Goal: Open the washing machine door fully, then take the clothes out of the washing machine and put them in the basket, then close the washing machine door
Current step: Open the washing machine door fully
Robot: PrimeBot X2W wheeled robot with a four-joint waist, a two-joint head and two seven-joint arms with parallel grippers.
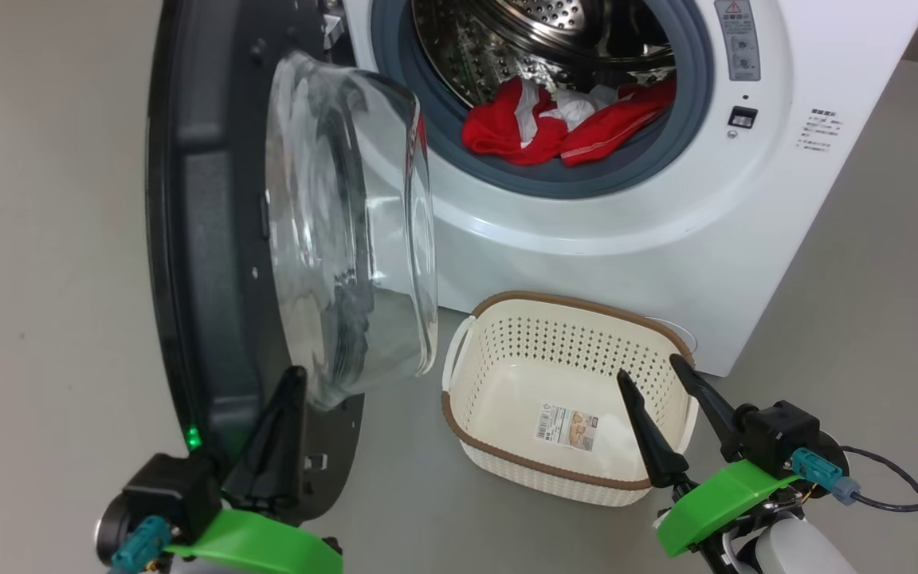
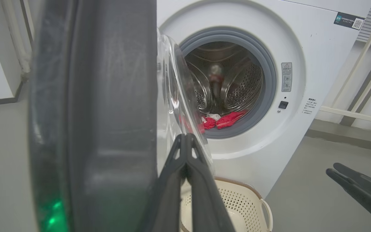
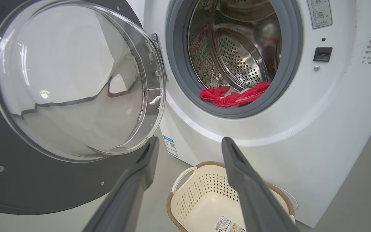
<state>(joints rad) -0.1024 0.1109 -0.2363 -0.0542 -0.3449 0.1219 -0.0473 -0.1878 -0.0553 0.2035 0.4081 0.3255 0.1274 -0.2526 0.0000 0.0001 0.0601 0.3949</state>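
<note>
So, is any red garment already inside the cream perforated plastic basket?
No, the cream perforated plastic basket has a bare bottom with just a paper sticker, while the red fabric clothes lie in the steel drum.

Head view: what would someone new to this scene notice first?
The washing machine door stands swung open at the left, its big clear glass bowl dominating the view. Next come the red clothes lying at the drum's mouth in the washing machine at the top. The cream basket sits on the floor below, no clothes in it.
</note>
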